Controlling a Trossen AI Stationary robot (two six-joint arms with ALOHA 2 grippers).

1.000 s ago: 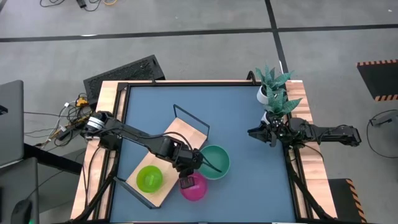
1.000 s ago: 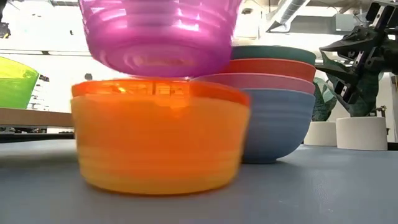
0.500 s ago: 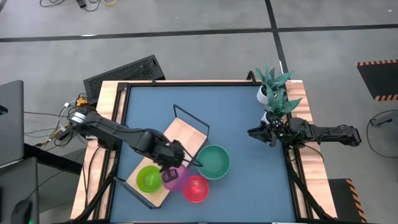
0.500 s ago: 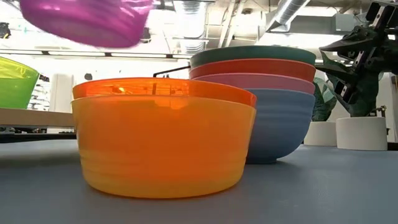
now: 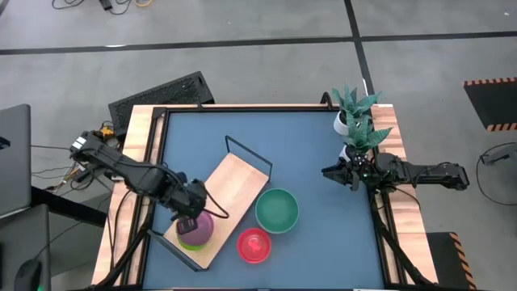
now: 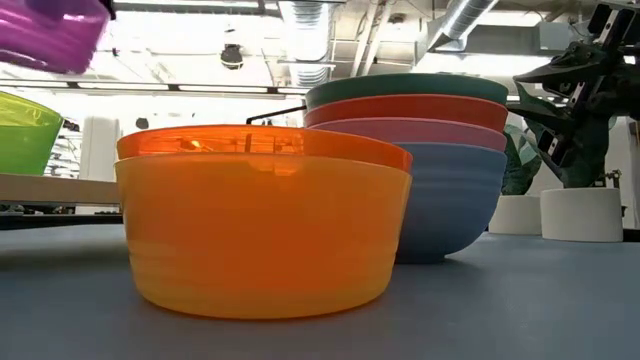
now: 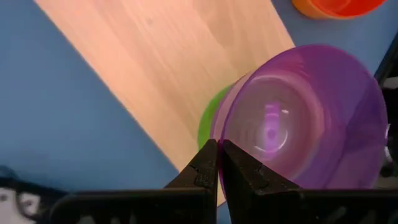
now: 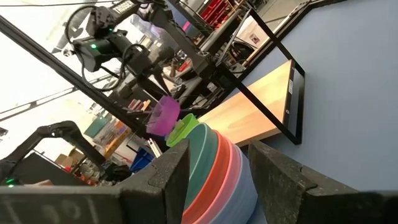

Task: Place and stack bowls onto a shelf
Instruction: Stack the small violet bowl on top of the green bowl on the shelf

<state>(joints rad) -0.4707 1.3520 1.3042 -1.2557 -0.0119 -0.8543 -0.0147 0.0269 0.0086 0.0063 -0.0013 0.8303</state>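
My left gripper [image 5: 189, 223] is shut on a purple bowl [image 5: 200, 229] above a lime bowl [image 7: 208, 122]. The lime bowl stands on the near-left end of the light-wood shelf [image 5: 237, 183]. In the low view the purple bowl [image 6: 48, 34] hangs clear above the lime bowl [image 6: 24, 130]. An orange bowl [image 6: 262, 222] with a red inside [image 5: 254, 245] rests on the table. Beside it stands a stack of bowls with a teal one on top [image 5: 277, 210]. My right gripper [image 5: 329, 172] waits open at the table's right edge. My left gripper pinches the purple bowl's rim [image 7: 219, 132] on the side toward the table's left, one finger [image 7: 204, 167] outside and one [image 7: 239, 169] inside. The fingers come from above. The bowl is lifted clear and tilted, just over the lime bowl.
A white pot with a green plant [image 5: 353, 113] stands at the far right corner, close to my right arm. The shelf's black wire frame [image 5: 247, 150] rises at its far end. The blue tabletop [image 5: 307, 145] lies bare at the far side.
My left gripper has carried the purple bowl from above the orange bowl toward the table's left and upward, over the shelf's near-left end. The bowl now hangs above the lime bowl. The orange bowl shows uncovered.
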